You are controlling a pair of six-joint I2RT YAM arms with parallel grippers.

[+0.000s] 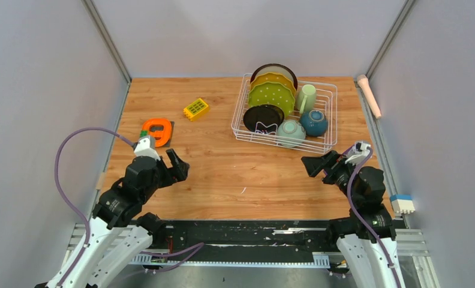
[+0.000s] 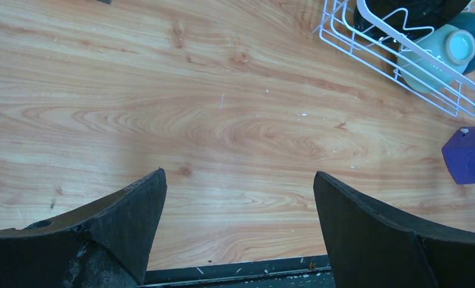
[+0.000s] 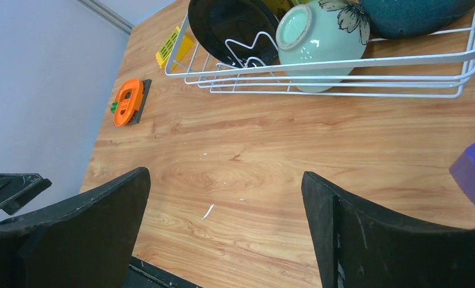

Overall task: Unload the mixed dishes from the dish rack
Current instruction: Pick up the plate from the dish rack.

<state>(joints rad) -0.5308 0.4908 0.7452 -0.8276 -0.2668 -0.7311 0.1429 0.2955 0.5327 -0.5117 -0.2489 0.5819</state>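
The white wire dish rack (image 1: 333, 114) stands at the back right of the wooden table. In it, upright, are a maroon-rimmed plate (image 1: 275, 68), an orange plate (image 1: 270, 79), a green dotted plate (image 1: 271, 96) and a small black plate (image 1: 262, 117). A light green mug (image 1: 307, 97), a mint bowl (image 1: 290, 132) and a teal bowl (image 1: 314, 122) fill the right side. My left gripper (image 1: 176, 167) hovers open near the front left, over bare wood (image 2: 240, 174). Open too, my right gripper (image 1: 316, 163) sits in front of the rack (image 3: 225, 174), facing the mint bowl (image 3: 319, 42).
A yellow toy block (image 1: 196, 109) and an orange ring-shaped thing (image 1: 157, 131) lie left of the rack. A pink rod (image 1: 370, 96) rests on the right rail, and a white-and-blue block (image 1: 403, 204) is off the table's right edge. Grey walls enclose three sides.
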